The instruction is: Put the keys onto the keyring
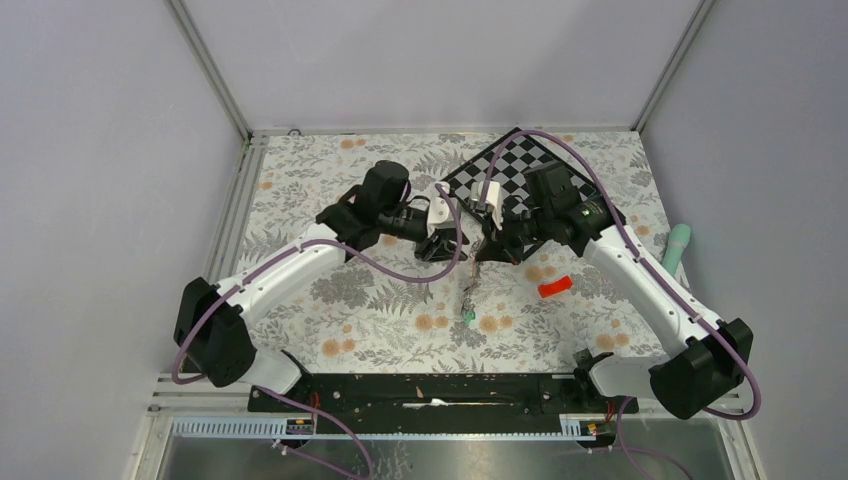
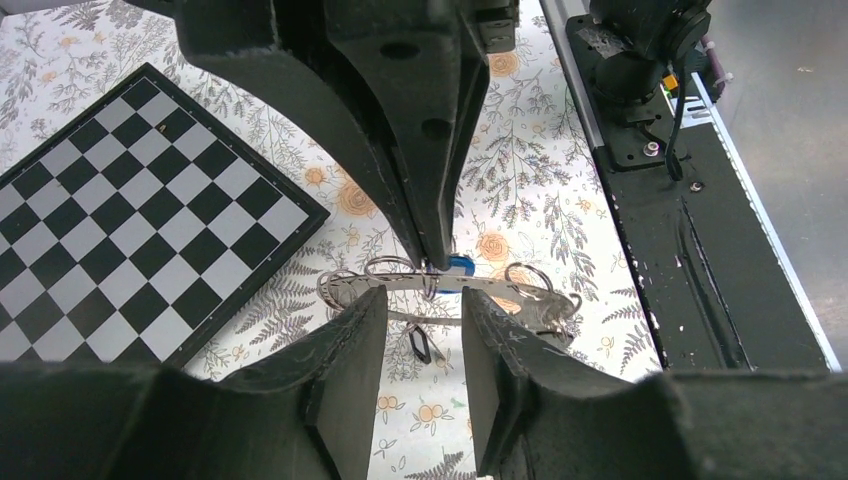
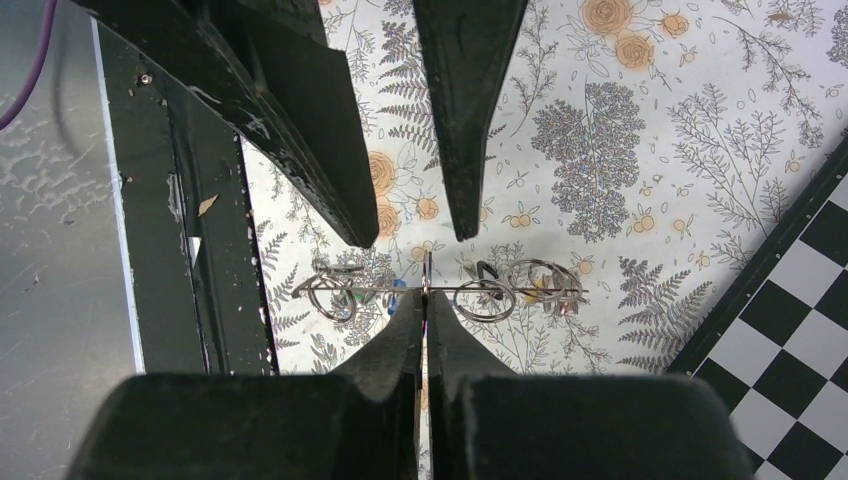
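- Over the middle of the flowery cloth (image 1: 350, 300), the right pincer (image 3: 426, 300) is squeezing shut on the keyring (image 3: 450, 290) and holding it up in the air.
- The left pincer (image 2: 425, 335) is standing open. Its two fingers (image 2: 345, 370) are pointing at the keyring from the left, close but not touching.
- The keys (image 1: 470, 285) are hanging down from the keyring in a bunch. A green tag (image 1: 468, 316) is at the near end, and a blue tag (image 2: 460, 265) is just beside the right pincer's tips.
- The chequered board (image 1: 520, 165) is lying on the far side, and a red block (image 1: 555, 287) is lying to the right of the keys.
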Tool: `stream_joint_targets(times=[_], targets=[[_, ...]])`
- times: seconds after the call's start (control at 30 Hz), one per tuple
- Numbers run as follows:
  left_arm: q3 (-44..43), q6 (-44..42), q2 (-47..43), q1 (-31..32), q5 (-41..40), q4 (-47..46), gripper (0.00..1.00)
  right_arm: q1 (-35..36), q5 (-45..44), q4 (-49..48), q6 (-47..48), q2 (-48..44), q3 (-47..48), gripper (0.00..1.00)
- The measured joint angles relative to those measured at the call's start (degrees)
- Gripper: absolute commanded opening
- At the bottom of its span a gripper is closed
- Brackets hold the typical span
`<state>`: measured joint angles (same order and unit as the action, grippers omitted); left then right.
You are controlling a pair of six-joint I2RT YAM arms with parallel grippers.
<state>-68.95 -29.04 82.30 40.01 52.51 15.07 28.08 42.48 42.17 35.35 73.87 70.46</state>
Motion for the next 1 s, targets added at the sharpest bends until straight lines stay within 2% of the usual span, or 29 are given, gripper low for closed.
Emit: stream_joint_targets(times=[0.23, 0.5, 0.73, 1.0], targets=[[-1.18, -0.66, 2.38, 0.09, 0.70, 0.35, 0.37, 0.07, 0.11, 0.02, 0.02, 0.02, 0.00, 0.00], [-1.40, -1.16, 3.08, 0.35, 1.42, 0.46, 0.29, 0.07, 0.17, -0.02, -0.04, 0.02, 0.00, 0.00], [-1.44, -1.07, 3.39, 0.94, 1.77, 0.28, 0.26, 0.07, 0.22, -0.04, -0.07, 0.02, 0.00, 0.00], [-1.44, -0.55, 3.89, 1.18, 1.86, -0.20, 0.13, 0.07, 0.33, -0.07, -0.07, 0.00, 0.00, 0.00]])
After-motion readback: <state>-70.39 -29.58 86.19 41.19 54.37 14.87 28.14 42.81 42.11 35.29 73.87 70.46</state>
